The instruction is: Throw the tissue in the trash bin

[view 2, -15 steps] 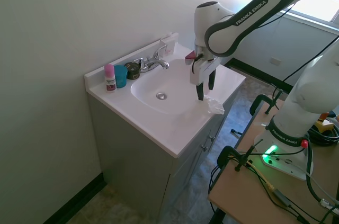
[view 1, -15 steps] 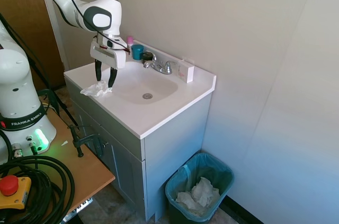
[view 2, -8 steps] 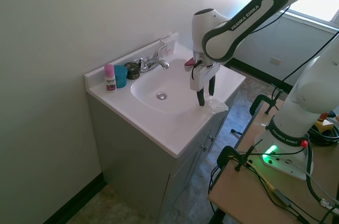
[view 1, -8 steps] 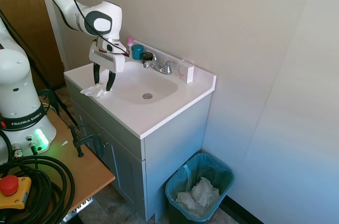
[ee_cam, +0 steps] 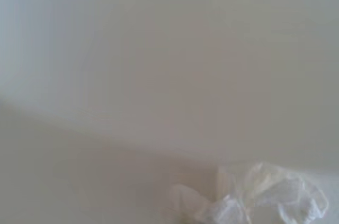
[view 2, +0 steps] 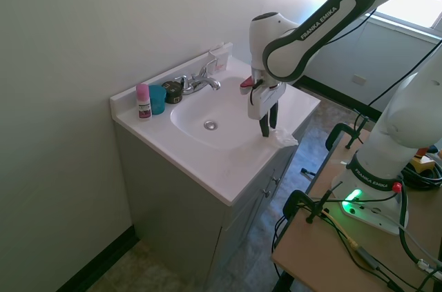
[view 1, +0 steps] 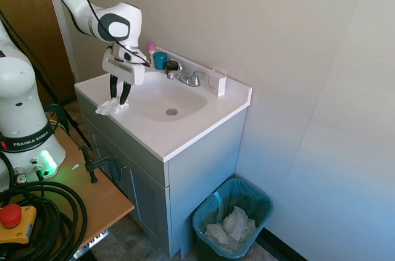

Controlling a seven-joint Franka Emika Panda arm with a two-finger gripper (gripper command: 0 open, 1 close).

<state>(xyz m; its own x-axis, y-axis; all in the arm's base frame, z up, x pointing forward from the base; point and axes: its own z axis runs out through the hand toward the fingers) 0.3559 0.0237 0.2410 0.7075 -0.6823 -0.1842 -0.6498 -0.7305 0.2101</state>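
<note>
The tissue (view 1: 108, 108) is a small white crumpled wad lying on the vanity top at the sink's near edge, also seen as the tissue (view 2: 283, 139) and close up as the tissue (ee_cam: 259, 200). My gripper (view 1: 118, 102) points straight down onto it, and its fingers are drawn close together with the paper at their tips. From the other side the gripper (view 2: 268, 132) looks almost closed, pinching the wad's inner edge. The trash bin (view 1: 247, 185), dark with a teal-blue liner, stands on the floor to the right of the vanity.
A heap of white paper wads (view 1: 231, 227) lies inside the bin. A teal cup (view 1: 160, 60), a pink-capped bottle (view 1: 151, 47) and the faucet (view 1: 185, 77) line the back of the white vanity top (view 1: 185, 131). The sink basin (view 2: 207, 116) lies beside the gripper.
The gripper moved down and slightly toward the counter's edge, and its fingers narrowed from wide apart to pinching the tissue. The wad bunched up a little.
</note>
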